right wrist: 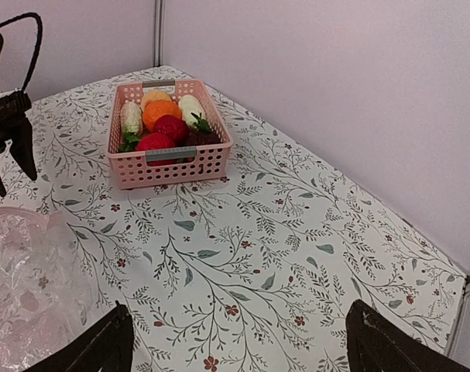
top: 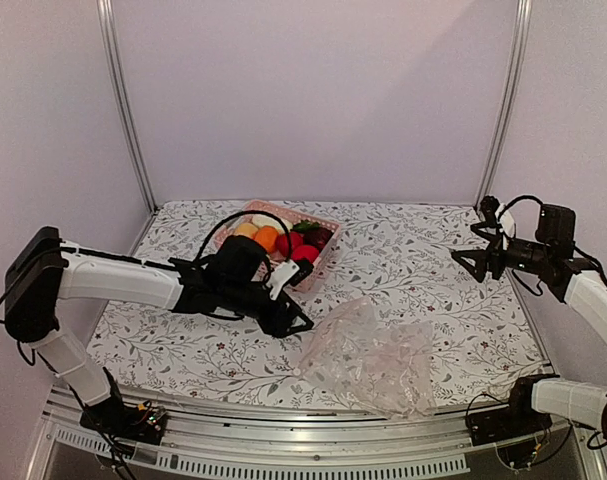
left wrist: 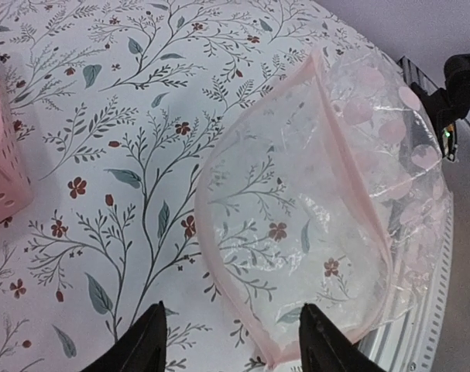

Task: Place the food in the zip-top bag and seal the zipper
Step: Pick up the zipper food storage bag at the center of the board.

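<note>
Pale lilac walls (top: 313, 90) close in the space, with aluminium posts (top: 123, 110) standing at the back corners. The table (top: 423, 270) wears a white cloth printed with leafy sprigs and small red flowers. Near its front edge the clear zip-top bag (top: 368, 355) lies crumpled. Its pink-edged zipper (left wrist: 206, 248) mouth gapes toward the left gripper (left wrist: 231, 341), whose jaws are spread just beside it. The pink basket (right wrist: 169, 172) further back holds the food (right wrist: 160, 116). The right gripper (right wrist: 235, 349), also spread wide, hangs well off to the right.
</note>
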`<move>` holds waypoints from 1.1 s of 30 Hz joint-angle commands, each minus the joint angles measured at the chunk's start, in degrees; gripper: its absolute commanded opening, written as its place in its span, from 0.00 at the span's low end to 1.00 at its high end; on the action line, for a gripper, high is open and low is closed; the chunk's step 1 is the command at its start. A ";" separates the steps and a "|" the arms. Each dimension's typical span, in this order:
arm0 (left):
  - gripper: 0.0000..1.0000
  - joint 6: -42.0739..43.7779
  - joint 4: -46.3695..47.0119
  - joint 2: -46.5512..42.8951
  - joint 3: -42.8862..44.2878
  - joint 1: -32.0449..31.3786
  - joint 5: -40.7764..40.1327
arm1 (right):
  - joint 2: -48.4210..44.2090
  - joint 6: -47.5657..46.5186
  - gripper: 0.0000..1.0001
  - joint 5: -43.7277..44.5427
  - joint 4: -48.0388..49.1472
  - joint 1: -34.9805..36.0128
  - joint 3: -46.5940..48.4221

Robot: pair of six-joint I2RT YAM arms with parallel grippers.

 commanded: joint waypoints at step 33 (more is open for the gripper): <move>0.00 2.44 17.76 8.58 13.73 2.14 8.92 | 9.02 -11.90 0.88 -8.37 -36.17 -0.36 14.34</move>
